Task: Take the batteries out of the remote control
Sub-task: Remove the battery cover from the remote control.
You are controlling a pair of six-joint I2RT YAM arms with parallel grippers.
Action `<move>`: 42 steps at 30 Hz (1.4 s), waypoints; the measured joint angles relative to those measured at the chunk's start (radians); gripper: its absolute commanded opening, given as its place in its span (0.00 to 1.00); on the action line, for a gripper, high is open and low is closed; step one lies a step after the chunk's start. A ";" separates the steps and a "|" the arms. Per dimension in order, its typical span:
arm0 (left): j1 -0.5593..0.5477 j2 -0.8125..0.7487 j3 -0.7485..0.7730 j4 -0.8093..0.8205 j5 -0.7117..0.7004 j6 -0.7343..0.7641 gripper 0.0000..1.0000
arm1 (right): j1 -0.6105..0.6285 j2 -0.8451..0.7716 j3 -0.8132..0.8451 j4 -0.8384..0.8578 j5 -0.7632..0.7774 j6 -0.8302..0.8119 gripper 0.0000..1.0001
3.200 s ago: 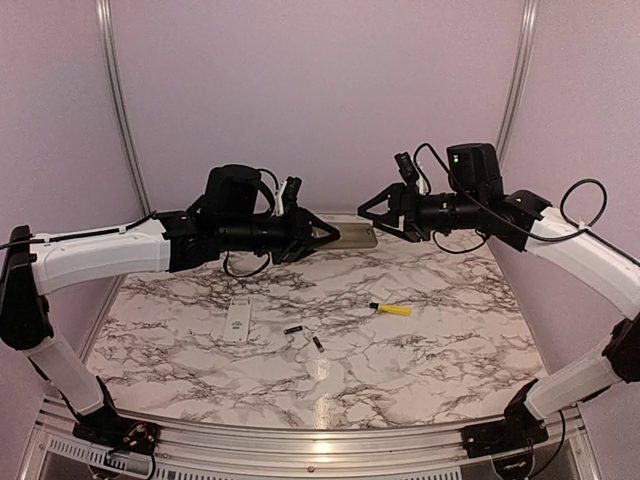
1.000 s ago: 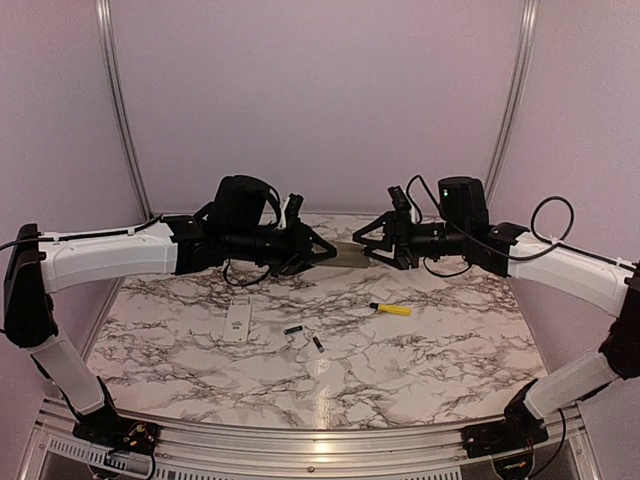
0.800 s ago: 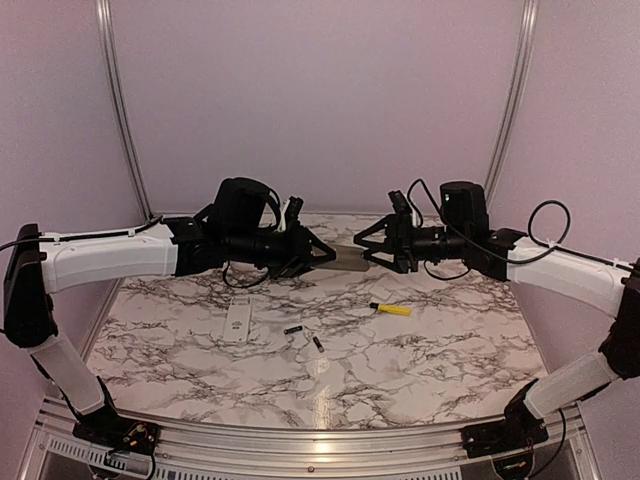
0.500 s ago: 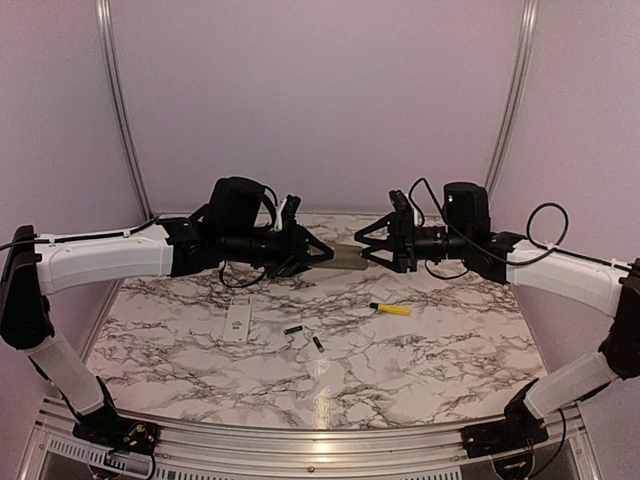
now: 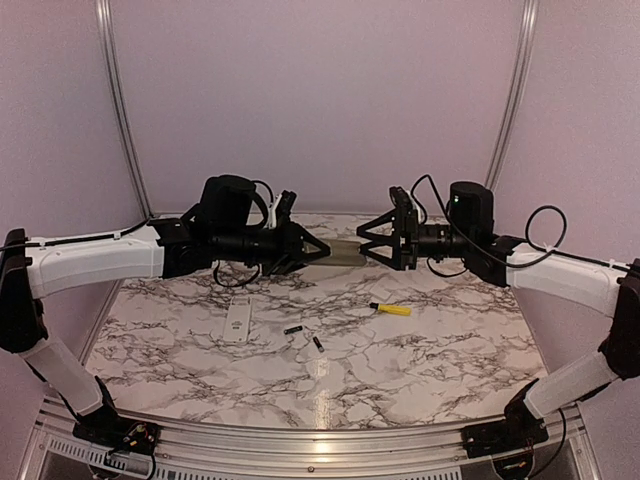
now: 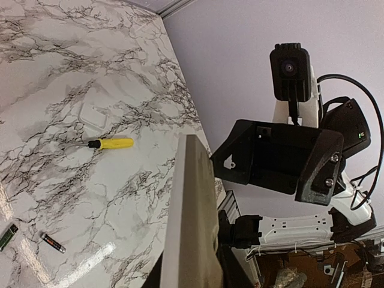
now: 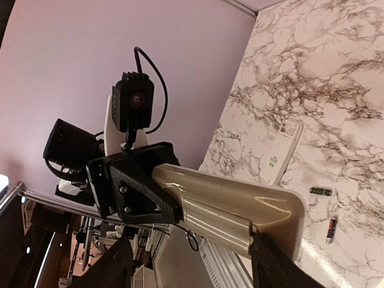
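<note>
The remote control (image 5: 345, 253), a grey-gold bar, is held level in the air above the back of the table. My left gripper (image 5: 322, 250) is shut on its left end; the left wrist view shows it edge-on (image 6: 189, 228) in that gripper (image 6: 192, 264). My right gripper (image 5: 366, 247) is open, its fingers both on one side of the remote's right end (image 7: 228, 204); in the right wrist view the right gripper (image 7: 191, 240) has one finger (image 7: 267, 261) against the end. Two batteries (image 5: 293, 329) (image 5: 318, 344) lie on the marble, also in the wrist views (image 6: 53, 242) (image 7: 320, 191).
A yellow-handled screwdriver (image 5: 392, 309) lies right of centre. A white flat remote-shaped piece (image 5: 237, 320) lies left of the batteries. A faint small flat plate (image 6: 93, 114) lies beyond the screwdriver. Pink walls and metal posts (image 5: 118, 110) enclose the marble table (image 5: 430, 370).
My right gripper has come down a little at the remote's right end. My left gripper, still holding the remote, has shifted slightly left.
</note>
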 measured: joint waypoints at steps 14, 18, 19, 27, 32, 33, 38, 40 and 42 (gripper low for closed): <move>0.006 -0.040 -0.012 0.021 0.013 0.019 0.00 | -0.006 -0.001 -0.001 0.114 -0.060 0.062 0.65; 0.006 -0.045 -0.014 0.024 0.018 0.021 0.00 | -0.008 -0.004 -0.011 0.145 -0.071 0.077 0.65; 0.006 -0.045 -0.014 0.026 0.019 0.022 0.00 | -0.009 -0.005 -0.012 0.148 -0.073 0.079 0.65; 0.006 -0.062 -0.032 0.051 0.029 0.022 0.00 | -0.010 -0.013 -0.013 0.167 -0.092 0.092 0.65; 0.006 -0.067 -0.033 0.055 0.032 0.023 0.00 | -0.010 -0.014 -0.013 0.185 -0.099 0.101 0.65; 0.006 -0.068 -0.033 0.055 0.033 0.023 0.00 | -0.010 -0.014 -0.013 0.187 -0.100 0.104 0.65; 0.006 -0.074 -0.033 0.060 0.034 0.024 0.00 | -0.010 -0.017 -0.013 0.206 -0.105 0.115 0.65; 0.006 -0.077 -0.034 0.062 0.036 0.026 0.00 | -0.010 -0.019 -0.013 0.211 -0.106 0.121 0.65; 0.006 -0.079 -0.035 0.065 0.038 0.026 0.00 | -0.010 -0.020 -0.013 0.218 -0.111 0.126 0.65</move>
